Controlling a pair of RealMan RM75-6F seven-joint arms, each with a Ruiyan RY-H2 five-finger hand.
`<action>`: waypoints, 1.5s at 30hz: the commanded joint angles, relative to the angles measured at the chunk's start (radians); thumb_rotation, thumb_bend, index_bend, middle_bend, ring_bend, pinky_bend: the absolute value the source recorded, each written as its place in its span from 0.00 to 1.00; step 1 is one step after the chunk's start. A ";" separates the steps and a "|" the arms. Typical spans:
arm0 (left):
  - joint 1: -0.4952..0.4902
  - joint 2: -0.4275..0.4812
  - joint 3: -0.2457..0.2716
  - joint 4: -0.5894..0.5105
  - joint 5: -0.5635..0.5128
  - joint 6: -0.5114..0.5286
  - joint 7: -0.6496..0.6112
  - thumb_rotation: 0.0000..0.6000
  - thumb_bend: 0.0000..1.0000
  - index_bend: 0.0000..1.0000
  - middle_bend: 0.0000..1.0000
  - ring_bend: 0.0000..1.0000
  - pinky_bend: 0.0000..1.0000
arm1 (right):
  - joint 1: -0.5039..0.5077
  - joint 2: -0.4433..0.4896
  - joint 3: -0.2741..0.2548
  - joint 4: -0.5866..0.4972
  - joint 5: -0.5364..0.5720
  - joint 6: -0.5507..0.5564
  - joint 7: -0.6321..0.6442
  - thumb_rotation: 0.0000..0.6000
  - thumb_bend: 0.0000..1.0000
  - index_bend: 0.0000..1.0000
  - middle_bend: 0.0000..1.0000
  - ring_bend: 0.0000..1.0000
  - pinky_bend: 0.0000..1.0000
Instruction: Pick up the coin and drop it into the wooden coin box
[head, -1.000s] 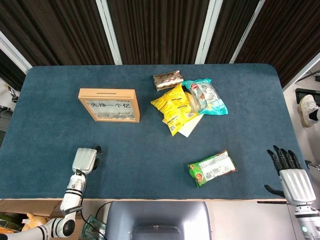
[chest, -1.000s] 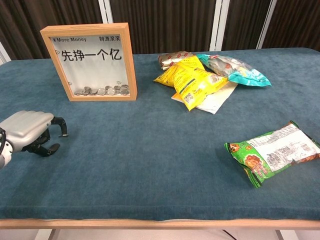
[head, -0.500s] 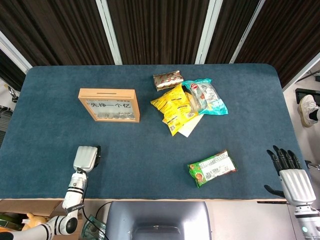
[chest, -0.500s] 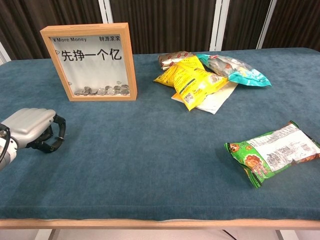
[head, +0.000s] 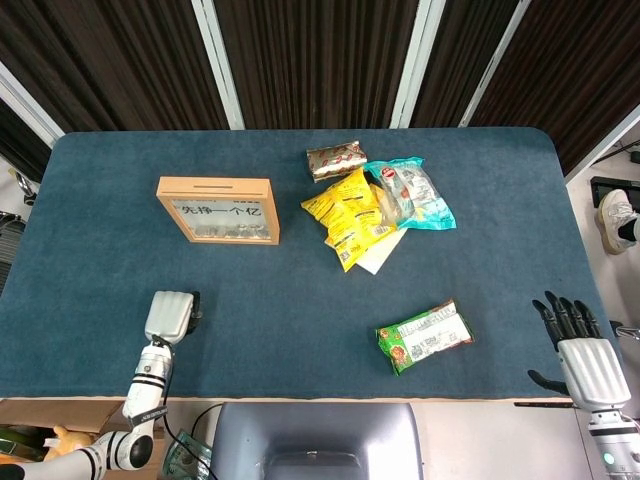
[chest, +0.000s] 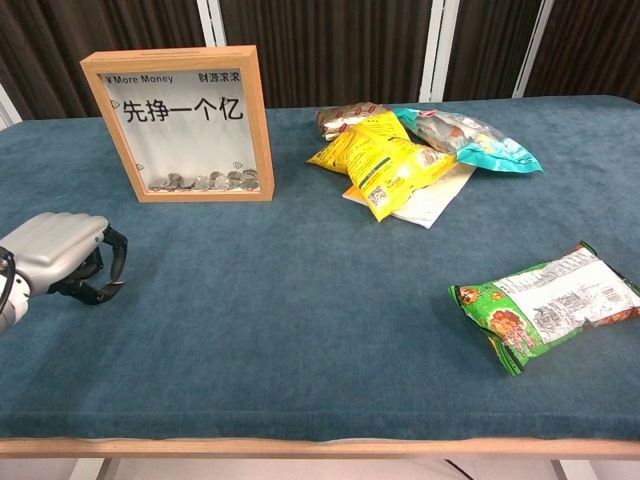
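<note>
Left robot hand (chest: 60, 262) was curled fingers-down on the bench (chest: 300, 320); whether it pinched the coin, likely thin, stiff and slippery, could not be told.

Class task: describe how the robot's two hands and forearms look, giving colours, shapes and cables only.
The left hand has a smooth silver-grey back shell and black fingers; a white ribbed wrist with black bands and a thin black cable follows. The right hand matches: silver-grey shell, black fingers, pale wrist.

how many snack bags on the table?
4. Green bag alone near the front right; yellow bag, teal bag and brown bag piled mid-back. More may hide under the pile.
</note>
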 joint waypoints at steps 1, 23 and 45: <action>0.000 0.003 0.000 -0.004 -0.004 -0.003 0.002 1.00 0.50 0.68 1.00 1.00 1.00 | 0.000 0.000 0.001 0.000 0.001 0.001 0.000 1.00 0.17 0.00 0.00 0.00 0.00; -0.088 0.504 -0.201 -0.542 -0.321 -0.296 -0.103 1.00 0.63 0.70 1.00 1.00 1.00 | -0.004 0.010 -0.002 -0.003 -0.007 0.008 0.022 1.00 0.17 0.00 0.00 0.00 0.00; -0.623 0.854 -0.138 -0.514 -0.816 -0.673 -0.162 1.00 0.68 0.71 1.00 1.00 1.00 | -0.001 0.055 0.018 0.000 0.030 -0.002 0.136 1.00 0.17 0.00 0.00 0.00 0.00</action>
